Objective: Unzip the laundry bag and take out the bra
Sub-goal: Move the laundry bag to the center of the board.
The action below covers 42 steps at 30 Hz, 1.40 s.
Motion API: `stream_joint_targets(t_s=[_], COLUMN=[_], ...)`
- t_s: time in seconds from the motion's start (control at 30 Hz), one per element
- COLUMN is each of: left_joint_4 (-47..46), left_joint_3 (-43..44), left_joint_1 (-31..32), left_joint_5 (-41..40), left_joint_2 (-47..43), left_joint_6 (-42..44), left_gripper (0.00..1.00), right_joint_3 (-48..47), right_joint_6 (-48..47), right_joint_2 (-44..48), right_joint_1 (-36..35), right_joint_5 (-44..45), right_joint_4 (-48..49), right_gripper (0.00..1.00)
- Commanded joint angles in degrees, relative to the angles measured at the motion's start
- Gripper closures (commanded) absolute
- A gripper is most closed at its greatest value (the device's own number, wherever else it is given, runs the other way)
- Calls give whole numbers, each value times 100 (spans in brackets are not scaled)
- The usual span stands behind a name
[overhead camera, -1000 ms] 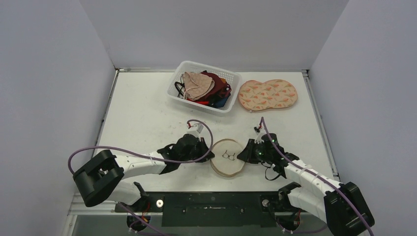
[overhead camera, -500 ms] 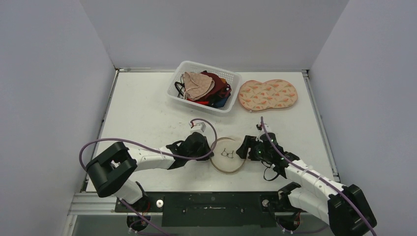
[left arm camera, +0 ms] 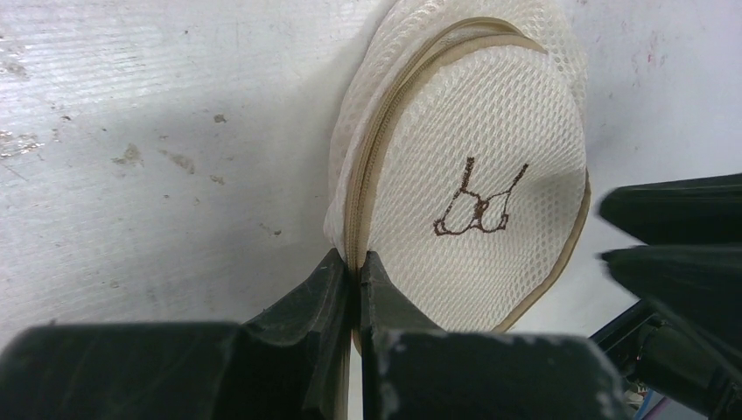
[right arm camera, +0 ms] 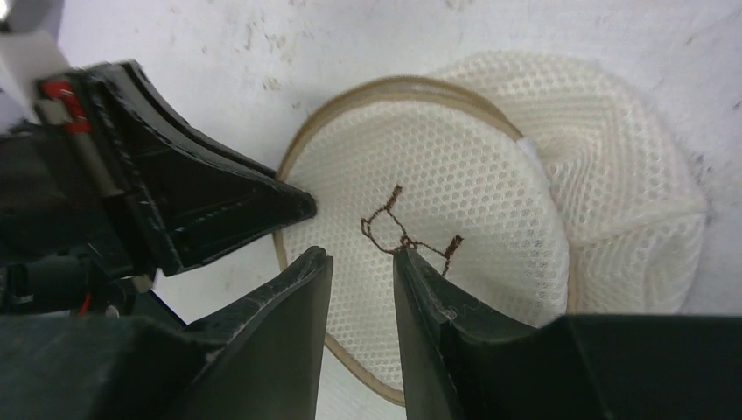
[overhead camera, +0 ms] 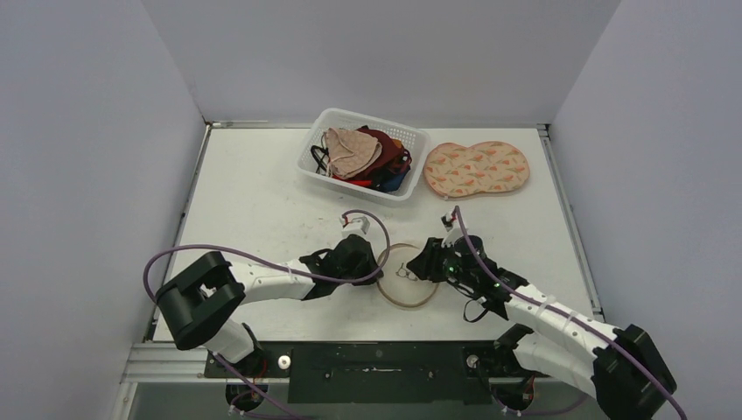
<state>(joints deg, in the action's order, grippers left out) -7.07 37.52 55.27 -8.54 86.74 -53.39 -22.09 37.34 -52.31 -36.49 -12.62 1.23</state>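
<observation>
The laundry bag (overhead camera: 407, 284) is a round cream mesh pouch with a tan zipper band and a brown bra drawing on its face (left arm camera: 490, 149). It lies on the table between my two arms. My left gripper (overhead camera: 372, 262) is shut on the bag's zipper edge (left arm camera: 354, 258) at its left side. My right gripper (overhead camera: 420, 262) hovers over the bag's face (right arm camera: 455, 175), its jaws apart (right arm camera: 360, 254) with only mesh behind them. The bra drawing is in view.
A white plastic basket (overhead camera: 308, 164) filled with mixed garments stands at the back centre. Beside it on the right lies a peach patterned pouch (overhead camera: 477, 168). Grey walls close the table on three sides.
My right gripper opened, narrowed somewhat, and moved left over the bag's face. The left gripper kept its hold and shifted slightly right and away, lowering the bag's edge.
</observation>
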Motion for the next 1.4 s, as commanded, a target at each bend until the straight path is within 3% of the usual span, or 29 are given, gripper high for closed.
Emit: stream_joint_targets(t_s=[0.0,0.2,0.43,0.53,0.63,0.77,1.0,1.23,1.37], left_joint_4=[-99,-222,-242,-217,-79,384,1098,1212,1689], left_joint_3=[259,282,200,141,68,45,-320,-783,-825], left_joint_1=[86,132,139,153,177,231,334,439,490], left_joint_5=[-20,39,6,17,-9,-96,-653,-905,-1119], left_joint_2=[141,360,386,249,-44,-652,-2098,-3174,-3637], left_joint_6=[4,-5,-14,-22,-46,-43,-53,-147,-224], left_gripper=[100,100,100,87,58,38,27,25,18], right_joint_3=[372,766,1107,1194,1136,1004,759,-243,-603], right_joint_6=[290,477,525,538,643,815,980,762,768], right_joint_2=[-567,-1280,-1451,-1549,-1512,-1551,-1912,-3287,-3821], right_joint_1=[-64,-38,-25,20,42,182,840,1192,1231], right_joint_5=[-251,156,691,840,1049,1490,2049,2155,2169], right_joint_4=[1230,1833,1787,1775,1667,1399,1679,2061,2212], right_gripper=[67,69,68,68,67,67,67,67,67])
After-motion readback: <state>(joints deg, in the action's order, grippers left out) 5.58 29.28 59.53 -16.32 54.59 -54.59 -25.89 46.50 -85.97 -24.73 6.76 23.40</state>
